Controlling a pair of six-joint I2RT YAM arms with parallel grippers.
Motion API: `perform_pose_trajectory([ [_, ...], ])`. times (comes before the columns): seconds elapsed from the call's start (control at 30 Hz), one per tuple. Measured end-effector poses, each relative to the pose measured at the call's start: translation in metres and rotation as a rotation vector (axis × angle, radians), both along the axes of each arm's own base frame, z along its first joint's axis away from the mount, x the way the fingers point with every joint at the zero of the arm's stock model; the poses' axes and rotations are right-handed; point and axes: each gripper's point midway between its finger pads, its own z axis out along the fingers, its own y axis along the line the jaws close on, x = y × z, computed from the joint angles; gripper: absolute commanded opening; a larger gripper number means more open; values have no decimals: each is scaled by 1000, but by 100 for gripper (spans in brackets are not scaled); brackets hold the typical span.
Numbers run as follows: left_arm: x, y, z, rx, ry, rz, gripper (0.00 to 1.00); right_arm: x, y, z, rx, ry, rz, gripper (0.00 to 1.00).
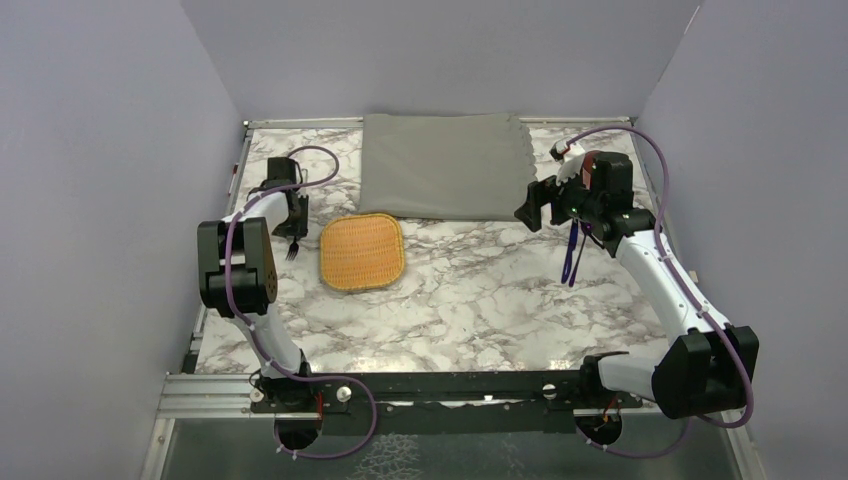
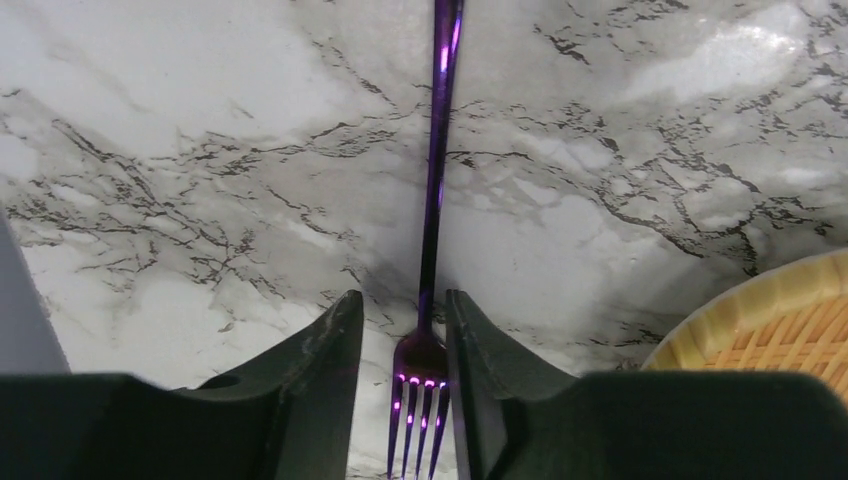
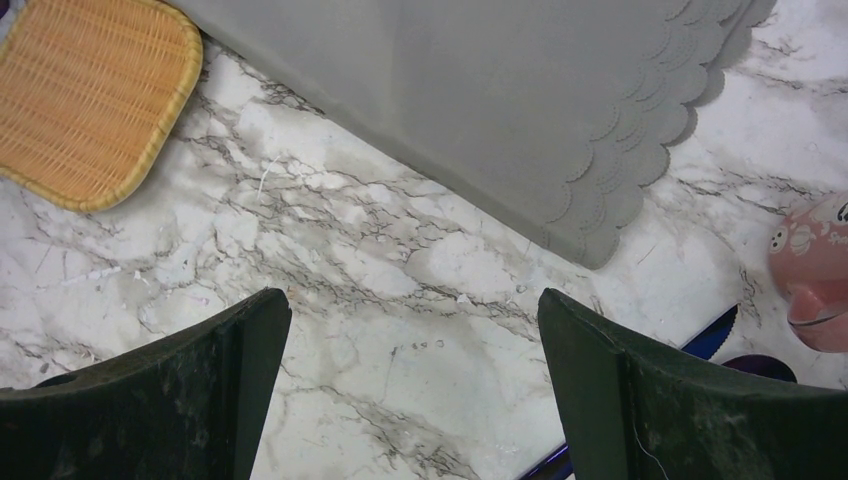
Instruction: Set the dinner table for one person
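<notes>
Dark fingers [image 2: 320,360] of the left gripper [image 2: 403,295] fill the bottom of the left wrist view. They are partly spread and straddle the neck of a purple fork [image 2: 432,200], with a sliver of marble showing on either side, so nothing is pinched. The fork lies flat with its handle pointing away from the arm. It sits just left of a woven yellow mat [image 1: 362,252], and the two do not touch.

The step in hand looks like placing the fork to the left of the mat. Whether the gripper is letting go or closing in cannot be told from this moment. If it is letting go, the next move calls for a straight lift so the fingers clear the tines without dragging the fork askew.

Further right, a grey scalloped placemat [image 1: 445,165] lies against the far edge. The right gripper [image 3: 412,300] hangs near the placemat's right corner, spread wide and holding nothing. Below that arm lies more purple cutlery [image 1: 570,255], and a pink cup [image 3: 815,265] shows at the edge of the right wrist view. These are probably the next pieces to lay.

The marble surface [image 1: 480,300] lies directly ahead of both arm bases. It is wider than it is deep, white with grey veins and metal edging.
</notes>
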Motion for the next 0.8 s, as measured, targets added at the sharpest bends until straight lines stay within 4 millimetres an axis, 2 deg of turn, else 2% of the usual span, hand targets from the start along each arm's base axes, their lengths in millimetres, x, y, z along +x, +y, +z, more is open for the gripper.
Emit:
perform_pose_trajectory([
  [0.23, -4, 2, 11, 9, -17, 10, 46, 0, 0, 0, 1, 0, 2, 100],
  [0.33, -11, -5, 36, -15, -65, -21, 49, 0, 0, 0, 1, 0, 2, 100],
  [0.4, -13, -14, 61, -49, -125, -60, 50, 0, 0, 0, 1, 0, 2, 100],
  [0.5, -17, -32, 105, -109, -249, -132, 50, 0, 1, 0, 4, 1, 6, 100],
  [0.6, -19, -50, 131, -178, -327, -206, 50, -2, 5, -2, 16, 13, 25, 100],
  [0.7, -20, -65, 130, -248, -319, -263, 50, -3, 10, -16, 28, 69, 54, 98],
  [0.8, -21, -79, 110, -310, -259, -313, 48, -5, 16, -35, 42, 155, 84, 98],
])
